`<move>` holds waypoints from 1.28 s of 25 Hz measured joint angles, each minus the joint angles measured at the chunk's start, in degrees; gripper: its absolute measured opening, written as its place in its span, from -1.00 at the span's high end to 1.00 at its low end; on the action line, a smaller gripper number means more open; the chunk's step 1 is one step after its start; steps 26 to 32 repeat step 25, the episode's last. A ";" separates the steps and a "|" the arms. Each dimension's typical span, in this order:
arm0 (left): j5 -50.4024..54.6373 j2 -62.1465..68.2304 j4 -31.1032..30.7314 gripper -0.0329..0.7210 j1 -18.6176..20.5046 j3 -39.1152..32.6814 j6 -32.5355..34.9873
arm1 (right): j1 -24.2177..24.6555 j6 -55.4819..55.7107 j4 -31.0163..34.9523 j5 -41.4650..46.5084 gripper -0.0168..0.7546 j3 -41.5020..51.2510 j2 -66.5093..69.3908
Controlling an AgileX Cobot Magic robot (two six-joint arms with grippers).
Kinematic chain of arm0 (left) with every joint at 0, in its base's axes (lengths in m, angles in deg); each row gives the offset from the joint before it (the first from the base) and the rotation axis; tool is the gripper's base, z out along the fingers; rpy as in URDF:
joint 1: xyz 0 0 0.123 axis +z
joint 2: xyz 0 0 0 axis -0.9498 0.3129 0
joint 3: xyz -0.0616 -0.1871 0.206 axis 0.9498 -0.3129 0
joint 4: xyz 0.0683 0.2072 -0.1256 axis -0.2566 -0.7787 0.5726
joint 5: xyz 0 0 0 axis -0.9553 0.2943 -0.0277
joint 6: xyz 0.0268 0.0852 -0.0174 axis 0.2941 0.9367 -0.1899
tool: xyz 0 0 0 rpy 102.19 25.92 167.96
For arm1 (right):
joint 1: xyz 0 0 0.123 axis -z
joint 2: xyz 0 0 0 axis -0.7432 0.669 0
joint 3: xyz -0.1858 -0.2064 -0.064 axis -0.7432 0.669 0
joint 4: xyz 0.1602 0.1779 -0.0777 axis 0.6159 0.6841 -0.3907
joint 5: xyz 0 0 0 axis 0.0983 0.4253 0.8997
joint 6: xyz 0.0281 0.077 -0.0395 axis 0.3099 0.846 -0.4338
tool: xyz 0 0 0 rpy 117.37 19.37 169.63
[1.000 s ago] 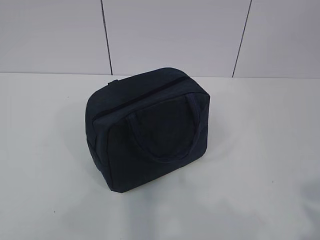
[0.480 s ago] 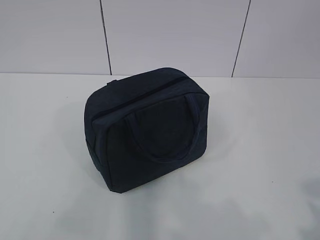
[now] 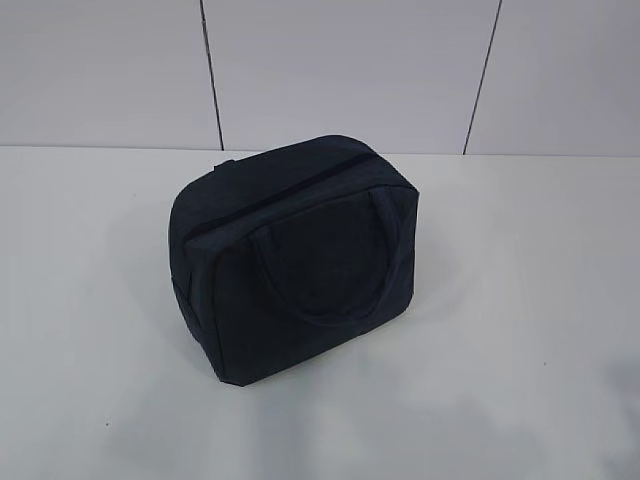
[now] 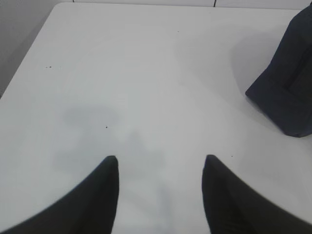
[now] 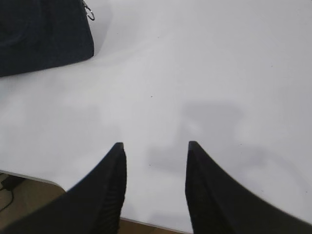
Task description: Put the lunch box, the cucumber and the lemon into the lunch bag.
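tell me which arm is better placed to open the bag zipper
Right, probably. The lunch bag is zipped shut, and its metal ring pull shows only near the open right gripper; the left gripper sees only fabric.

Both grippers [image 4: 160, 163] [image 5: 155, 146] have black, tapered, pointed fingers.

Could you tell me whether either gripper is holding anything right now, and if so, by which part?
Nothing is held. The left gripper and right gripper are both open over bare table, apart from the closed bag.
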 joint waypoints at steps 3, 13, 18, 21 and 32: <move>0.00 0.00 -0.21 -0.09 0.00 0.00 0.00 | 0.00 0.00 -0.64 0.00 0.10 0.00 0.00; 0.00 0.00 -0.47 -0.07 0.00 0.00 0.00 | 0.00 0.00 -0.79 0.00 0.10 0.00 0.00; 0.00 0.00 -0.60 0.00 0.00 0.00 0.00 | 0.00 0.00 -0.79 0.00 0.10 0.00 0.00; 0.00 0.00 -0.60 0.03 0.00 0.00 0.00 | 0.00 0.00 -0.79 0.00 0.10 0.00 0.00; 0.00 0.00 -0.60 0.04 0.00 0.00 0.00 | 0.00 0.00 -0.79 0.00 0.10 0.00 0.00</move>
